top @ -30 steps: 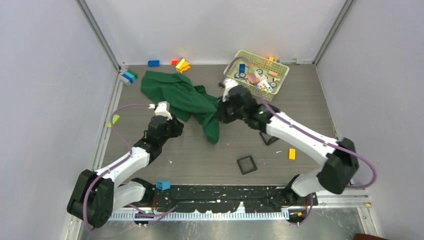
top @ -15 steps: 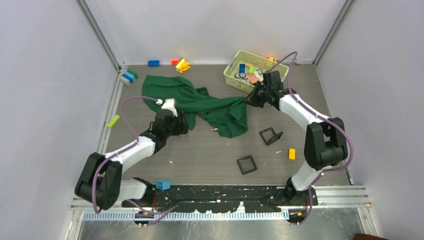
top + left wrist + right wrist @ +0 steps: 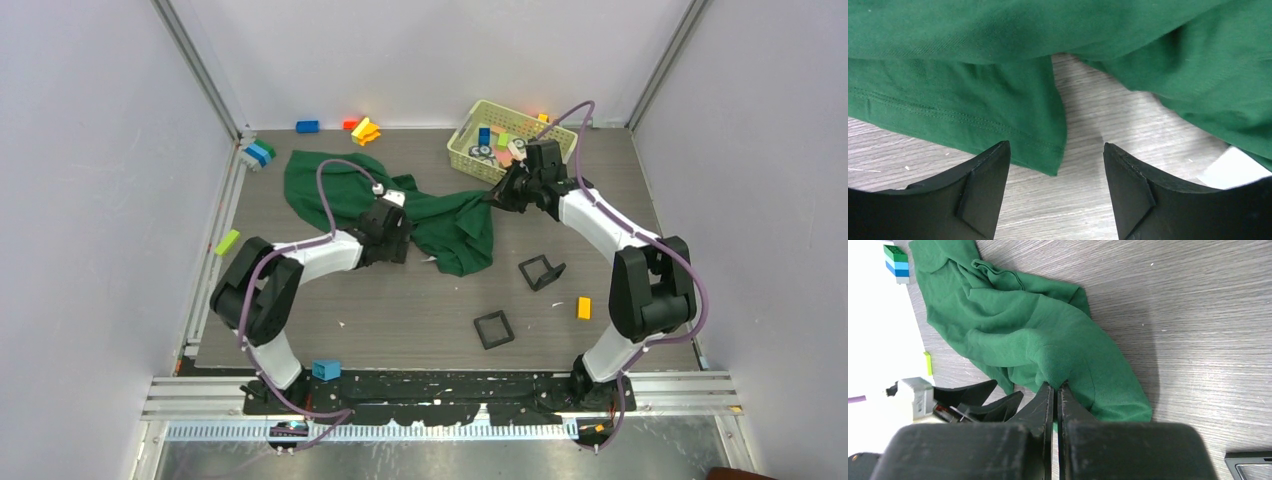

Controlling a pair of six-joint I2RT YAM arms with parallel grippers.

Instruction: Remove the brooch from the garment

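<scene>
Left claw [image 3: 1055, 155] now beside garment [image 3: 973, 115]

The garment [image 3: 335, 185] lies mid-table, with the basket [image 3: 463, 141] behind it to the right. Blocks [image 3: 364, 129] sit behind the garment. Two trays (both apart from the cloth) lie nearer, rightward: one tray [image 3: 484, 322] before the other tray [image 3: 548, 266].

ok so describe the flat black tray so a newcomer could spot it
Start at the dark green garment in the middle of the table, then come toward the arms' bases and slightly right. The flat black square tray lies there by itself; its twin, farther back, is tipped up on one edge.
</scene>
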